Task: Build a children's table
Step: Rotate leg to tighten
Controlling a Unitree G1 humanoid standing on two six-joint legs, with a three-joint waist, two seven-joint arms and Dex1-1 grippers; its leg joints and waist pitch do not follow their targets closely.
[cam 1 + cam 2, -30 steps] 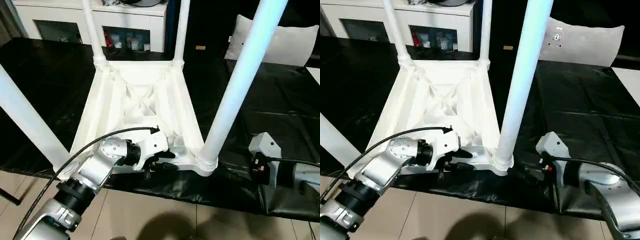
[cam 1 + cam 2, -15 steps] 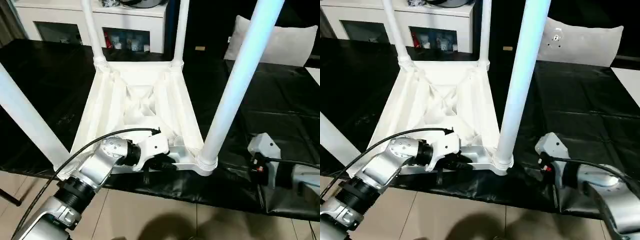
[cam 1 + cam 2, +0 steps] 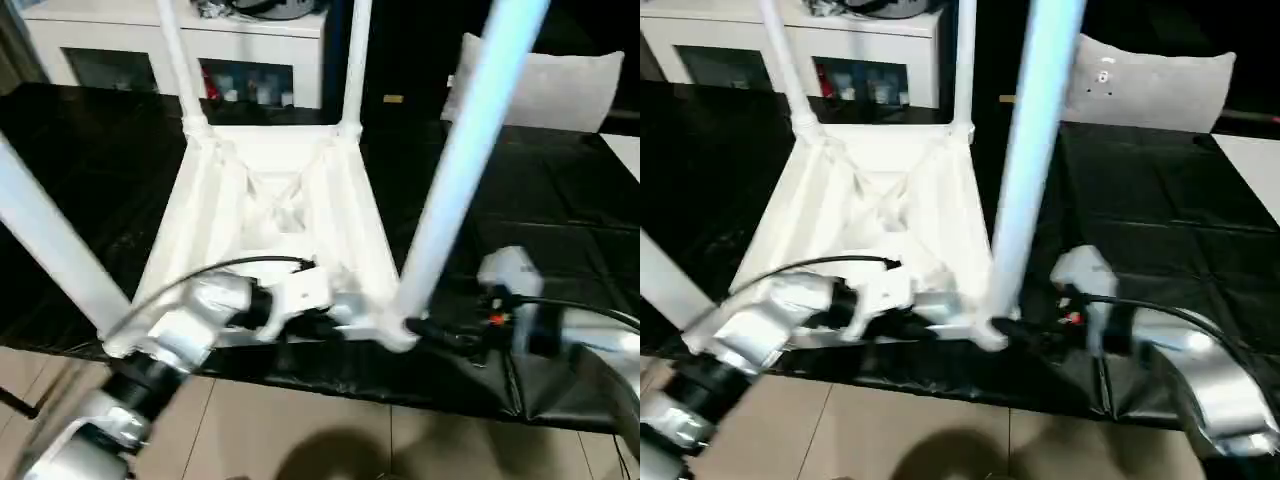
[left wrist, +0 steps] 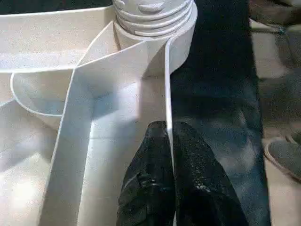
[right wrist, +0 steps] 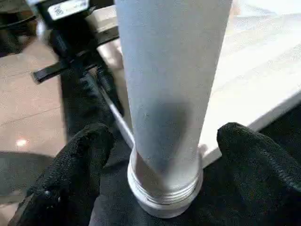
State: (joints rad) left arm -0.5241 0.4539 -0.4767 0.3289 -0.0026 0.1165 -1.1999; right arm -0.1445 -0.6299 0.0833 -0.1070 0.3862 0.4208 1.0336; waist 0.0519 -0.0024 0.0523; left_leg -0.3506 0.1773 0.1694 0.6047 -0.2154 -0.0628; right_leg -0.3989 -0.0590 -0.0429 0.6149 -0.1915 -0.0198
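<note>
Left wrist view: fingers (image 4: 149, 188) on tabletop (image 4: 113, 122) rim.

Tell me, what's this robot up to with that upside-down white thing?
It is putting together a children's table. The tabletop lies upside down on a black-covered surface with four legs standing up from its corners. The left gripper is pinched shut on the tabletop's near edge wall. The right gripper has its fingers spread open on either side of the near right leg, close to its base, not clamped on it.
</note>
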